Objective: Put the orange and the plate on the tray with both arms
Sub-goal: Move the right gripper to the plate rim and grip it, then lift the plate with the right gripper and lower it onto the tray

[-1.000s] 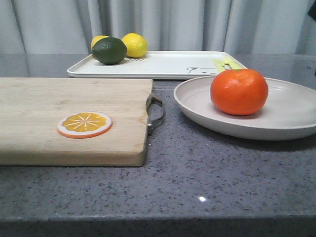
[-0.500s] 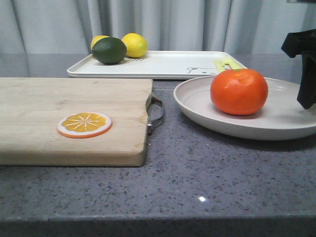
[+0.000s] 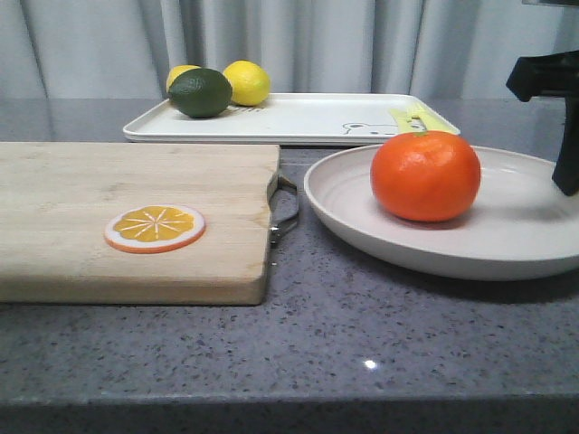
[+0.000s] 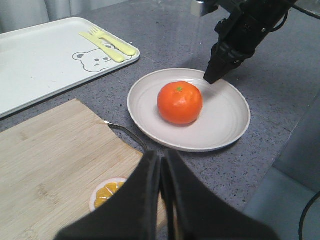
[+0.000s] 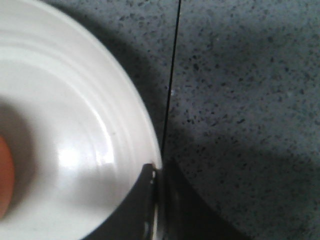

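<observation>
One orange [image 3: 425, 175] sits on one plate [image 3: 507, 249]; the right tool [image 5: 156, 200] clenched on its rim; left tool [image 4: 161, 197] clenched, grasping nothing; two lemons [image 3: 246, 82].

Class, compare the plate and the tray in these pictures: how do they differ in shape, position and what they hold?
The plate is round; the tray is rectangular. The plate sits nearer the camera and holds the orange; the tray lies behind with lemons, a green fruit and yellow cutlery. The right gripper grips the plate's rim; the tray is untouched. Both are pale and shallow.
</observation>
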Tool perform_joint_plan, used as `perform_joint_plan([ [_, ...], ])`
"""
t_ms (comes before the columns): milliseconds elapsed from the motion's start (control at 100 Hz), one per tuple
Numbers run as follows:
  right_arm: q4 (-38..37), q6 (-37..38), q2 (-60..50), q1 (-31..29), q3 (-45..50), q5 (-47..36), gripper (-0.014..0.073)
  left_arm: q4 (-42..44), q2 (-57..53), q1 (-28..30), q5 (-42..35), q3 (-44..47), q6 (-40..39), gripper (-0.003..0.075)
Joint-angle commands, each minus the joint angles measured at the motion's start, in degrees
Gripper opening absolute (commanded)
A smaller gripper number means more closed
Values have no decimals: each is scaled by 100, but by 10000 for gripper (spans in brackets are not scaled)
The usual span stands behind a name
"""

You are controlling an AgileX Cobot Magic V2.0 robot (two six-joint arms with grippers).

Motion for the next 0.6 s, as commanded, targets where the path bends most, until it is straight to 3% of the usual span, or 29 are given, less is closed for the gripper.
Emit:
perform_joint_plan([
  [0, -61, 5, -141, -12, -165, -109, -50, -28, -17, 11, -400, -151, 19, -20],
  [390, -20, 383, -193, -23, -165, -137, -69, -28, -17, 11, -400, -151, 19, -20],
  [590, 389, 383, -226, -23, -595, -13, -69, -28, -17, 11, -400, -151, 19, -20],
])
